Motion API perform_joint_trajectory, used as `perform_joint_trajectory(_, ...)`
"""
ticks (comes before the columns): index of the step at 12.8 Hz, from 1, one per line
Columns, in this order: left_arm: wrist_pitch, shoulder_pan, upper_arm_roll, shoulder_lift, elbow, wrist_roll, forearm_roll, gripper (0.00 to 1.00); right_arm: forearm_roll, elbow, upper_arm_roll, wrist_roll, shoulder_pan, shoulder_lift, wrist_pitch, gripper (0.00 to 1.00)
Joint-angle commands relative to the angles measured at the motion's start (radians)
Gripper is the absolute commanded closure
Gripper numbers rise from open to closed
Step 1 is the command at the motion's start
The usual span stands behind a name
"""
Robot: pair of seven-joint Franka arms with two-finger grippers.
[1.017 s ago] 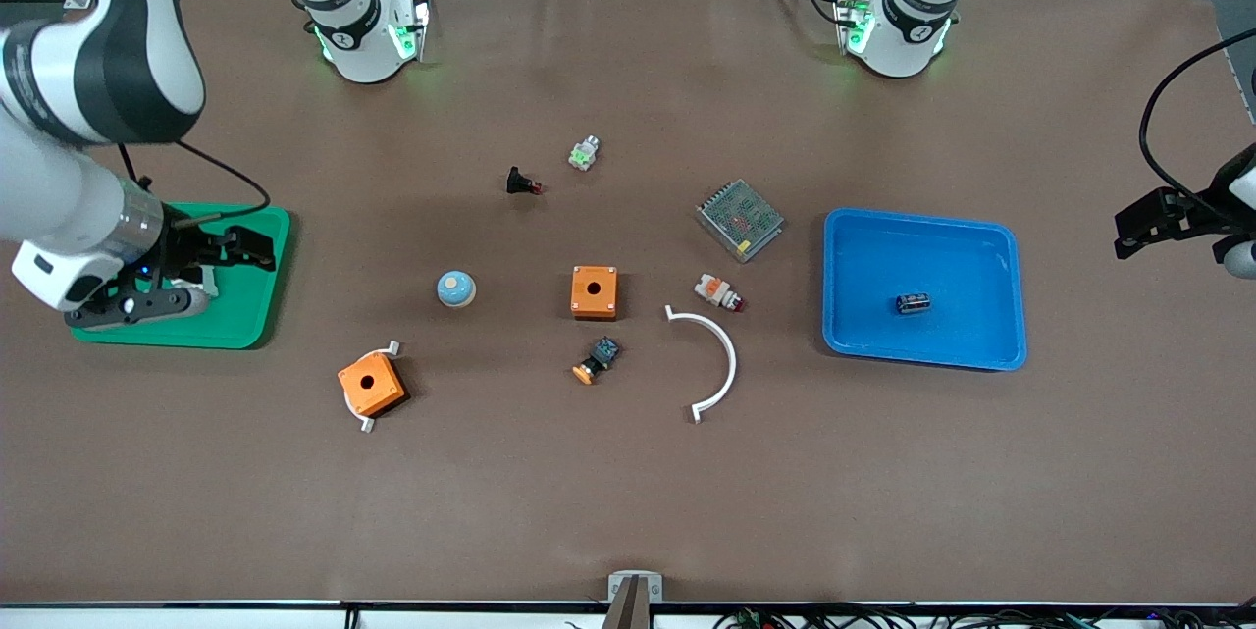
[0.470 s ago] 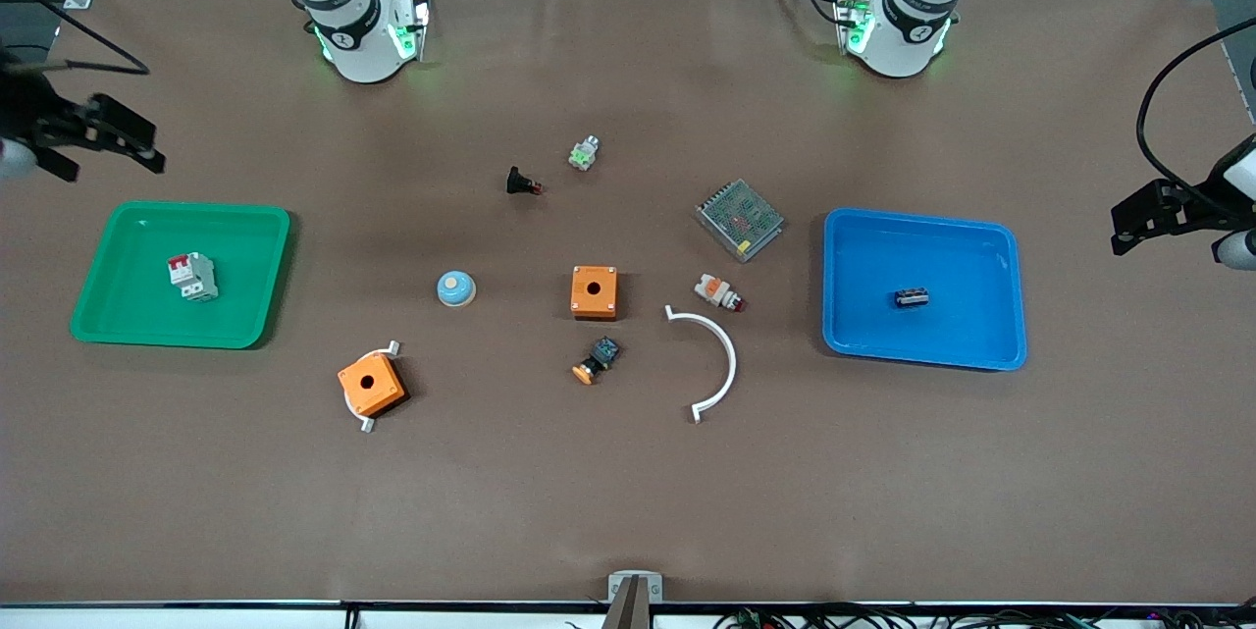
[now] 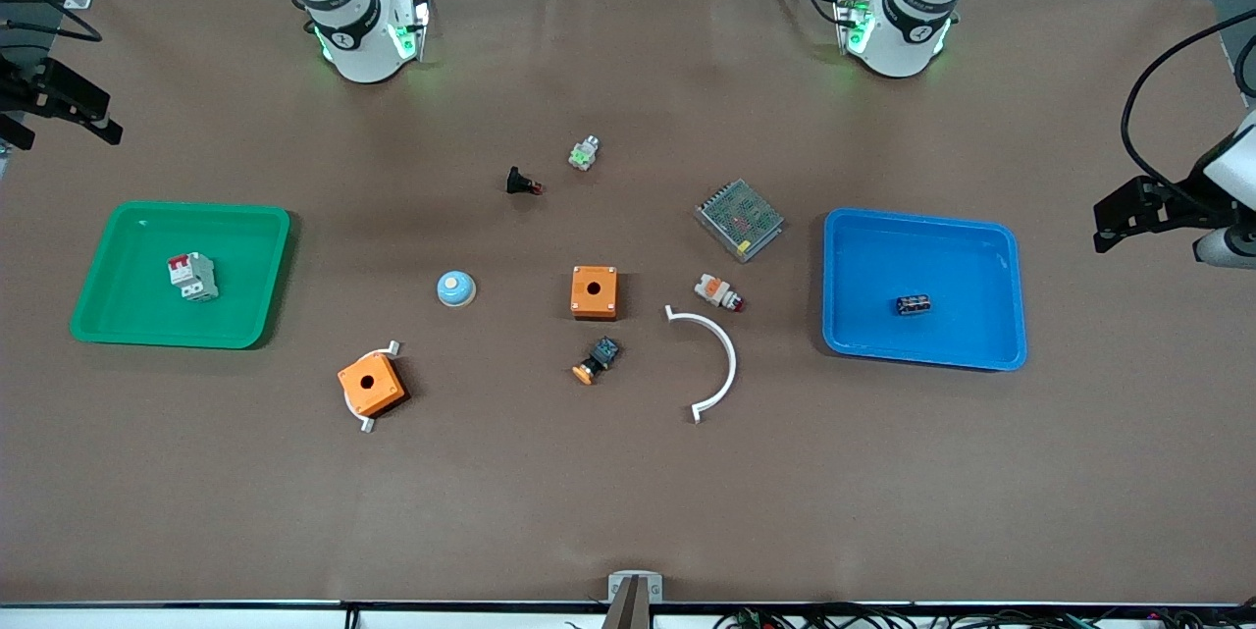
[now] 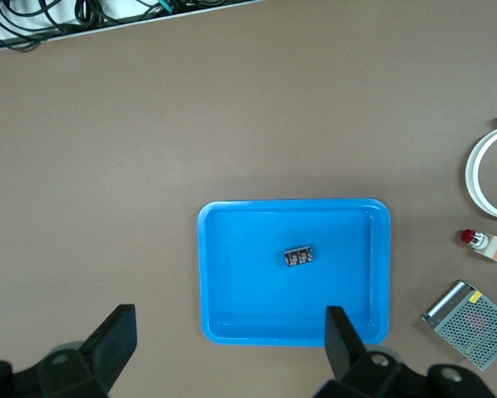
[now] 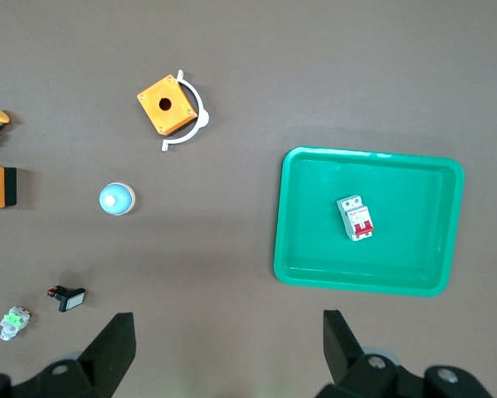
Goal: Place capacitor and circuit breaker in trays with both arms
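Brown matte covering spans the whole surface (image 3: pixel 628 501), and on it we find both task parts already lying in trays. We see the capacitor (image 3: pixel 912 304), a tiny blackish block with pale marks in a row on top, lying flat near the middle of the blue tray (image 3: pixel 1011 246), a shallow glossy plastic dish with rounded corners at the left arm's end. We see the circuit breaker (image 3: pixel 192 277), a small white-grey block with a red switch section, lying in the green tray (image 3: pixel 275 222) at the right arm's end, clear of its walls. We judge each part sits loose where it was set down, one part per tray, so the placing looks done.

Above the blue tray's end of the surface hangs the left gripper (image 4: pixel 231 344), its fingers (image 4: pixel 115 336) spread wide and holding nothing. We see the right gripper (image 5: pixel 228 348) up over the surface edge past the green tray, its fingers (image 5: pixel 114 340) likewise wide and empty.

Between the trays lie the untouched parts: a metal mesh-topped power supply (image 3: pixel 740 219), two orange boxes (image 3: pixel 594 291), a white curved bracket (image 3: pixel 714 364) and a round blue dome (image 3: pixel 456 288)
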Motion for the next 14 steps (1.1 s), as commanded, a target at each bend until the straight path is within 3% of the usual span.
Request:
perform_joint_trajectory(1, -0.022, -0.083, 0.106, -0.035, 0.003, -0.002, -0.067, 0.00, 0.016, -0.040, 0.008, -0.008, -0.012, -0.036, 0.004, 0.00)
perform_joint_trajectory(14, -0.025, -0.089, 0.106, -0.040, 0.036, -0.043, -0.084, 0.00, 0.037, -0.036, 0.006, -0.056, -0.013, -0.047, -0.016, 0.00)
